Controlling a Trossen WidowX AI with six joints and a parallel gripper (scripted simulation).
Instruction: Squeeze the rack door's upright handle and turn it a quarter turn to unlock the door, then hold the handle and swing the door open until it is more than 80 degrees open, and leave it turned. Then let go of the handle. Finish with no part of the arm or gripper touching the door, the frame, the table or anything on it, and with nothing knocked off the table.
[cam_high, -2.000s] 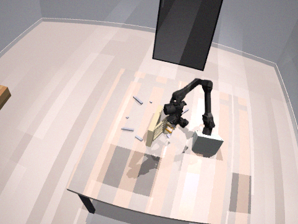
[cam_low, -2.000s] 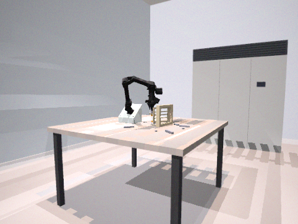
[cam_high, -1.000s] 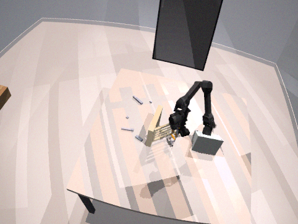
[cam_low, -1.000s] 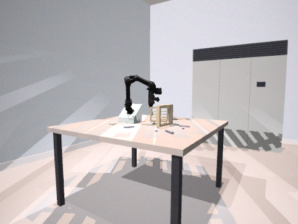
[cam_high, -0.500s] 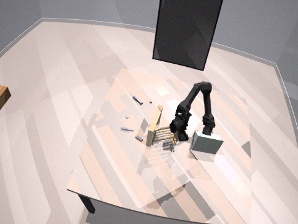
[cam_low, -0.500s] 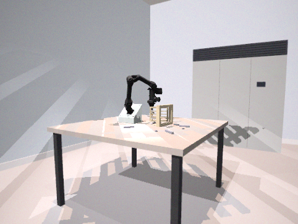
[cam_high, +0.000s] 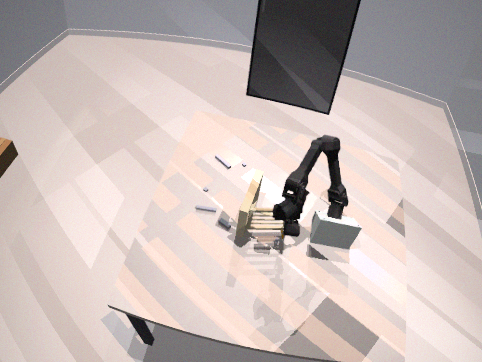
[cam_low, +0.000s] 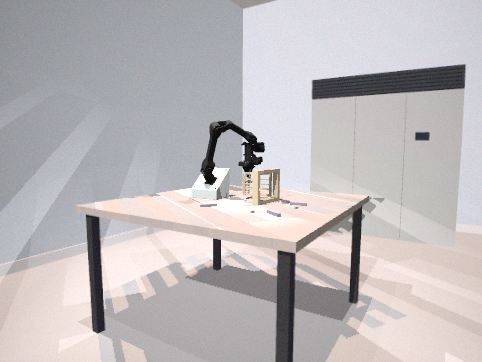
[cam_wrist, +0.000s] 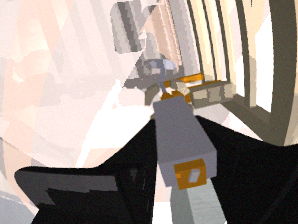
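Note:
The pale wooden rack frame (cam_high: 248, 205) (cam_low: 256, 187) stands upright on the table. Its slatted door (cam_high: 265, 227) (cam_low: 244, 185) (cam_wrist: 283, 60) stands swung out from the frame toward the arm's side, at roughly a right angle; the exact angle cannot be read. The grey handle (cam_wrist: 182, 127), with an orange piece at its end, stands at the door's free edge. My gripper (cam_wrist: 173, 123) (cam_low: 248, 170) points down and is shut on the handle, one black finger on each side. The fingertips are hidden by the gripper body in the top view.
A pale slanted box (cam_high: 334, 232) (cam_low: 212, 187) stands by the arm's base. Several small grey pieces lie about, among them a bar (cam_high: 223, 161), another bar (cam_high: 205, 208) and a short block (cam_high: 224, 223) beside the frame. One grey piece (cam_high: 261, 247) lies near the door.

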